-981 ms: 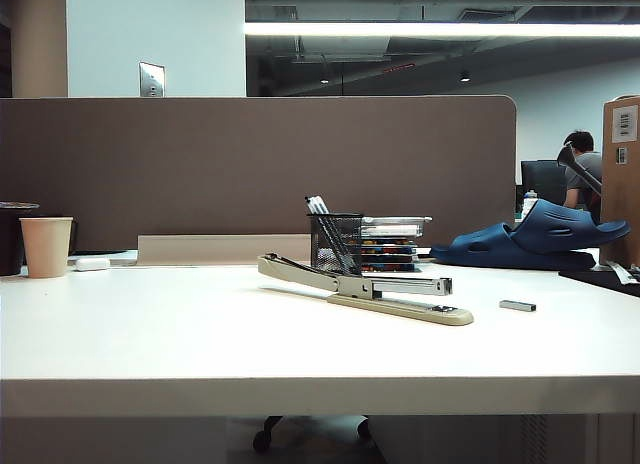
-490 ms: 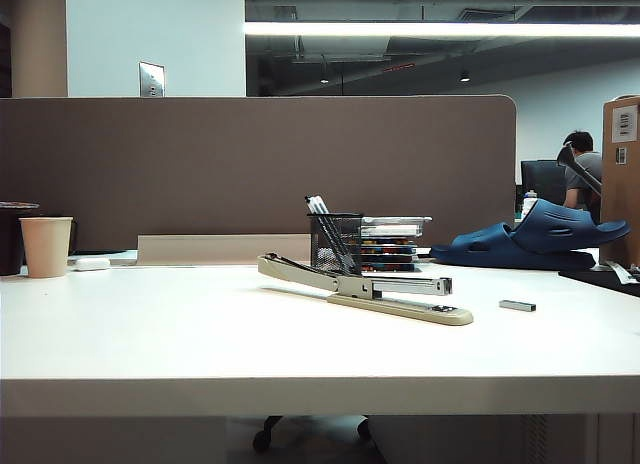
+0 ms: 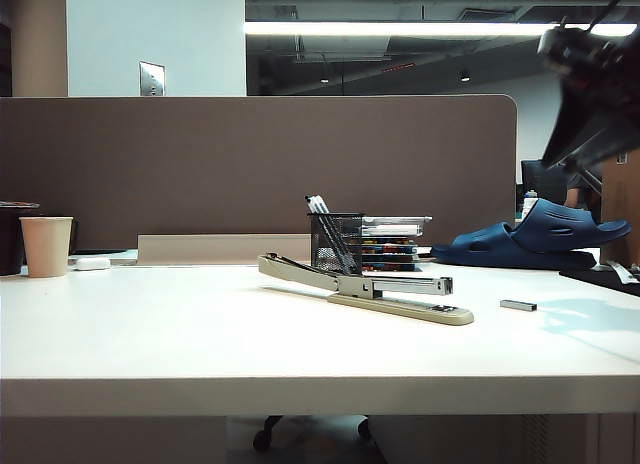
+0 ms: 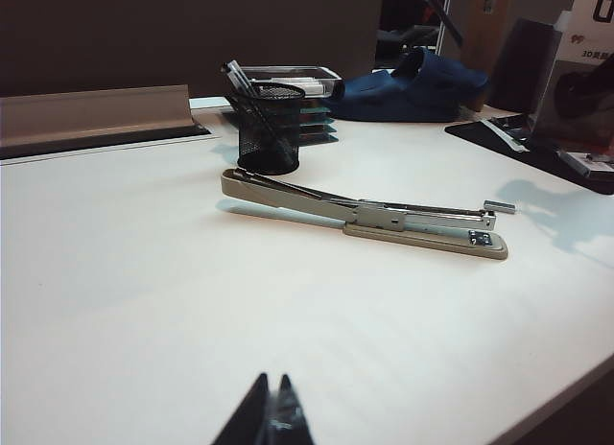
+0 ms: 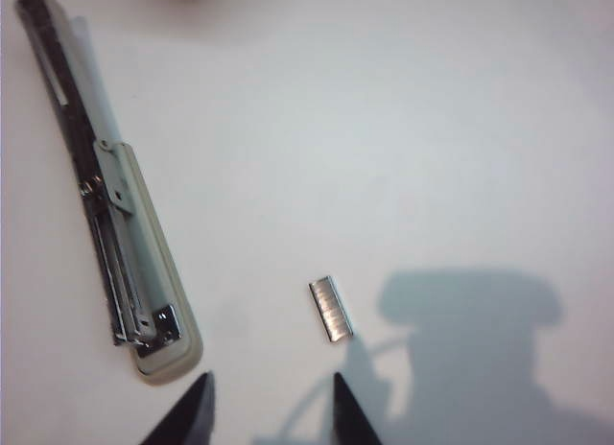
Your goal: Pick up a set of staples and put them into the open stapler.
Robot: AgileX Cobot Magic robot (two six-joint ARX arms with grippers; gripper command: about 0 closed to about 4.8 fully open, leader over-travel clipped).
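The beige stapler (image 3: 365, 284) lies open in the middle of the white table, its silver rail raised off the base. The set of staples (image 3: 518, 305), a tiny grey bar, lies on the table just right of the stapler's head. My right gripper (image 5: 271, 380) hovers high over the table, open and empty, with the staples (image 5: 331, 309) and stapler (image 5: 115, 196) below it. In the exterior view the right arm (image 3: 592, 89) is a dark blur at the upper right. My left gripper (image 4: 271, 380) is shut, high over the table, far from the stapler (image 4: 365, 210) and staples (image 4: 499, 206).
A black mesh pen cup (image 3: 335, 242) and stacked trays (image 3: 392, 242) stand behind the stapler. A blue sandal (image 3: 540, 239) lies at the back right, a paper cup (image 3: 46, 246) at the far left. A brown partition (image 3: 250, 164) closes the back.
The right arm has swung into the exterior view at the upper right and casts a shadow on the table near the staples. Stapler and staples have not moved.
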